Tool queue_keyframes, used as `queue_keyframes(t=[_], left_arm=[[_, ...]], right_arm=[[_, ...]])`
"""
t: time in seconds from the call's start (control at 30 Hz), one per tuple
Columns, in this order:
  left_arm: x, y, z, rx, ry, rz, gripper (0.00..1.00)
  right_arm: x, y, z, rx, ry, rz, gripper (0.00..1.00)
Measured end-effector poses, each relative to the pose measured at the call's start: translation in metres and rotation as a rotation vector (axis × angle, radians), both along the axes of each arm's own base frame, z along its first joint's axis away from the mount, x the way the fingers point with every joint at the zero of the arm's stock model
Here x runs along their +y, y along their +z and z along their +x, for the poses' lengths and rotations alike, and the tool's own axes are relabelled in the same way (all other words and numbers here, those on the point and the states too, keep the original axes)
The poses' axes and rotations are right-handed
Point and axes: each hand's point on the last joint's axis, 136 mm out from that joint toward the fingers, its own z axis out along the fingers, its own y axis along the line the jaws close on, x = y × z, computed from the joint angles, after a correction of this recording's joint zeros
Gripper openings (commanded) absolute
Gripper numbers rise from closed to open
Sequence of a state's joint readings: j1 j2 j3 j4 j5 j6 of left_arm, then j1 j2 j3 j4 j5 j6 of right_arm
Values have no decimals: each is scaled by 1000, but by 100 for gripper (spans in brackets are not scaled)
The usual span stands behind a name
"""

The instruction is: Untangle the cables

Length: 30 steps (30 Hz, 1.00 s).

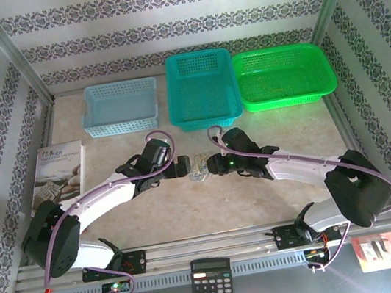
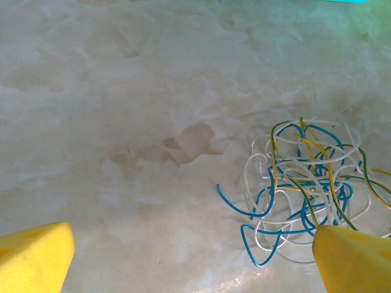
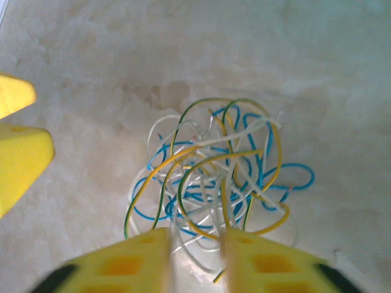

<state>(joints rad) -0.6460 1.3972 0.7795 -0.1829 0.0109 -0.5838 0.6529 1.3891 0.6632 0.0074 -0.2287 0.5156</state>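
Observation:
The cables (image 1: pixel 199 170) are a small tangle of thin blue, white, yellow and green-yellow wires lying on the pale table between the two arms. My left gripper (image 1: pixel 184 167) is open wide just left of the tangle. In the left wrist view its yellow fingertips (image 2: pixel 354 259) flank bare table, and the right one touches the edge of the cables (image 2: pixel 311 183). My right gripper (image 3: pixel 197 244) sits at the right edge of the cables (image 3: pixel 214 171). A narrow gap shows between its blurred yellow fingers, with a few strands running through it.
Three baskets stand along the back: light blue (image 1: pixel 121 125), teal (image 1: pixel 206 119) and green (image 1: pixel 288 98). A book (image 1: pixel 60 172) lies at the left. A calculator (image 1: pixel 211 284) and a red packet (image 1: pixel 378 250) rest on the front rail.

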Motion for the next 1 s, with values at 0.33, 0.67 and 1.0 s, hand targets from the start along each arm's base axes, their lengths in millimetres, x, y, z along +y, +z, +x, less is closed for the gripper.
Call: queue_keyframes(t=[0.33,0.67,1.0], left_arm=[[-25,-3,4,10,-63,-72,100],[-55,-40,5,61,-125,-61,100],[-46,-59,8,63,-71,31,100]], right_arm=[[1,6,0,-12,1,14,0],[6,18,3,-24,13,44,0],[4,103,20,-160,10,202,0]])
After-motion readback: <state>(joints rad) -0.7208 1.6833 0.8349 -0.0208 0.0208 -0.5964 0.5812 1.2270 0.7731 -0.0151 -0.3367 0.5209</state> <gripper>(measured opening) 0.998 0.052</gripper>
